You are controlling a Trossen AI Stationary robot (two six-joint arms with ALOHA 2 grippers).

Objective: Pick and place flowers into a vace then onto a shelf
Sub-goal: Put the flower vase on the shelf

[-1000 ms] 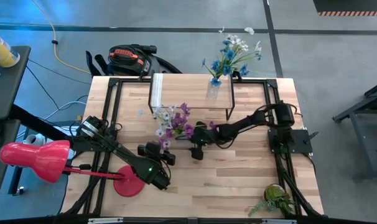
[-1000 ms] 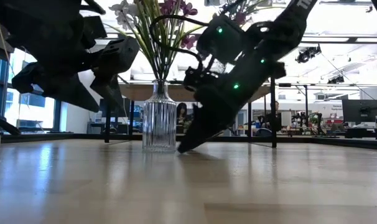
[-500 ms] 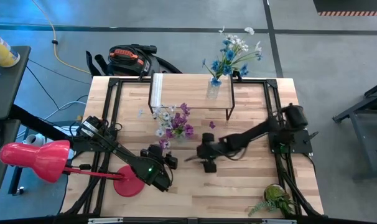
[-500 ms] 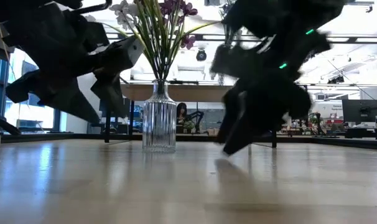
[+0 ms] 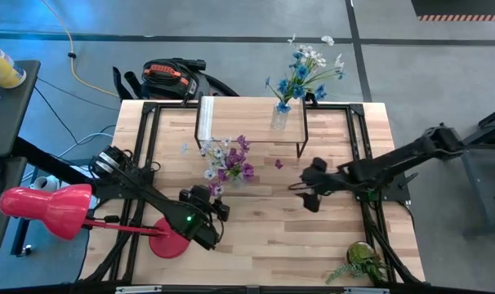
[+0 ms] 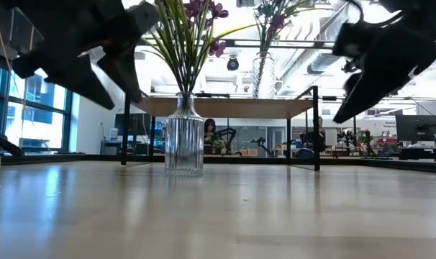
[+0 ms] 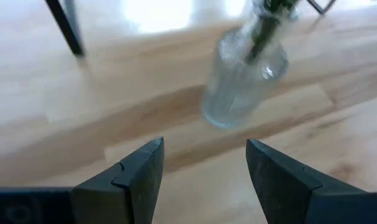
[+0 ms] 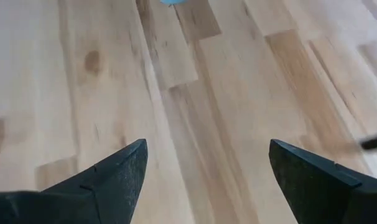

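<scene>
From above we see the left gripper (image 5: 217, 210) raised above the surface (image 5: 256, 245), just beside the purple and white flowers (image 5: 227, 162); its wrist view shows what the top view hides, the ribbed glass vase (image 7: 244, 84) standing ahead of its spread fingers (image 7: 142, 177). The low view shows this vase (image 6: 184, 137) standing on the surface in front of the shelf (image 6: 225, 108). A second vase with blue flowers (image 5: 301, 73) stands on the shelf (image 5: 231, 126). The right gripper (image 5: 301, 189) hovers over bare wood, fingers (image 8: 114, 177) apart, empty. No readable writing anywhere.
</scene>
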